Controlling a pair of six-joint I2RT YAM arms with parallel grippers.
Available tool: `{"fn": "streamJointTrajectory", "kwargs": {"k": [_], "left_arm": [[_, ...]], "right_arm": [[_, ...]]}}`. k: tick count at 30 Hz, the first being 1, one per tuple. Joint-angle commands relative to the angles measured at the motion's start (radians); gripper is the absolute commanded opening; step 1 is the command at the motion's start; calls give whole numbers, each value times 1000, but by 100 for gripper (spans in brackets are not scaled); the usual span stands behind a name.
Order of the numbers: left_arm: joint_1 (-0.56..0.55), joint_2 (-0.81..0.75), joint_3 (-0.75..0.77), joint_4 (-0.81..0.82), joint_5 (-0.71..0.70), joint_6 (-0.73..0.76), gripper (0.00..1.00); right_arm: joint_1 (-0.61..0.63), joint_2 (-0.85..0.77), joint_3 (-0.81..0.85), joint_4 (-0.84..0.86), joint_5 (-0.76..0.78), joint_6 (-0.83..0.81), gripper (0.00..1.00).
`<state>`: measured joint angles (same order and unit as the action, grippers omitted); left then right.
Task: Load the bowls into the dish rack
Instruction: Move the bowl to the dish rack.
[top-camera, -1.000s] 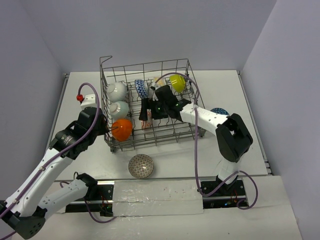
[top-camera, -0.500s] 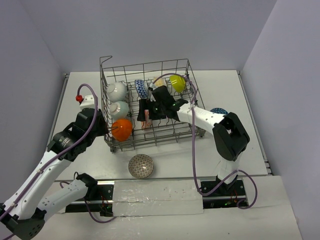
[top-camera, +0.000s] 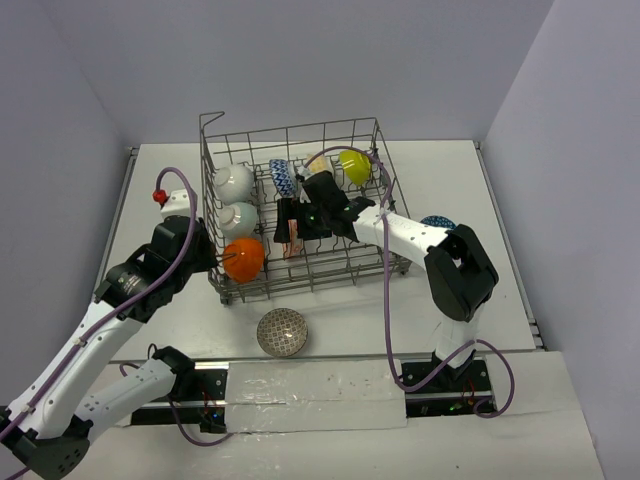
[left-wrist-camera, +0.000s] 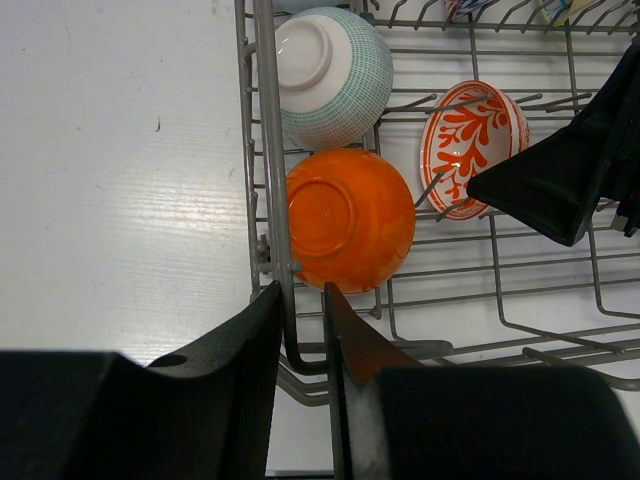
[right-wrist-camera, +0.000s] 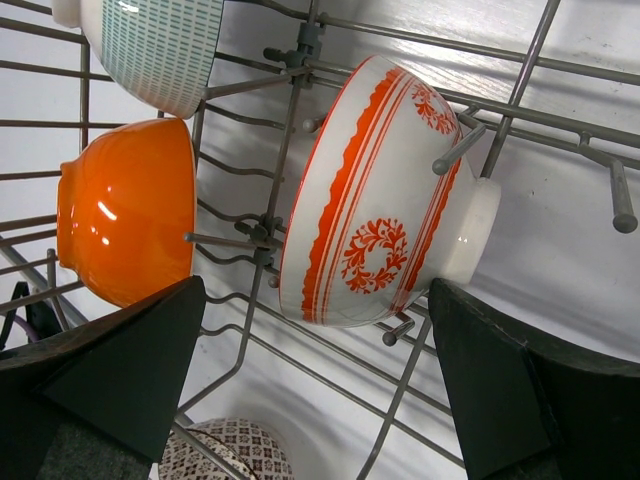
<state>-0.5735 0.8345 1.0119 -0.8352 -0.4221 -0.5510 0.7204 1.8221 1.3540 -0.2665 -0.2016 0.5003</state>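
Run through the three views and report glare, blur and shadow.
Top external view: even, soft light, sharp, only faint shadow under the grey wire dish rack. Left wrist view: the left pincer looms dark and blurred; a pale sheen streaks the white table. Right wrist view: white highlights on the glossy orange bowl, the red-and-white patterned bowl sharp, the right pincer dark and soft-edged.

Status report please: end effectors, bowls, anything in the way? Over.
Left end effector clamped on dish rack wall. Right end effector open around red-white bowl, seated between tines. Grey patterned bowl on table, unobstructed.
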Motion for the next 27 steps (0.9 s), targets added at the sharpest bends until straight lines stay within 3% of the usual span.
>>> {"fn": "streamJointTrajectory", "kwargs": {"k": [1, 27], "left_arm": [[-3, 3, -1, 18, 23, 25, 27], [-3, 0, -7, 27, 40, 16, 27]], "right_arm": [[17, -7, 53, 36, -25, 1, 100], [40, -67, 28, 222, -275, 40, 97]]}}
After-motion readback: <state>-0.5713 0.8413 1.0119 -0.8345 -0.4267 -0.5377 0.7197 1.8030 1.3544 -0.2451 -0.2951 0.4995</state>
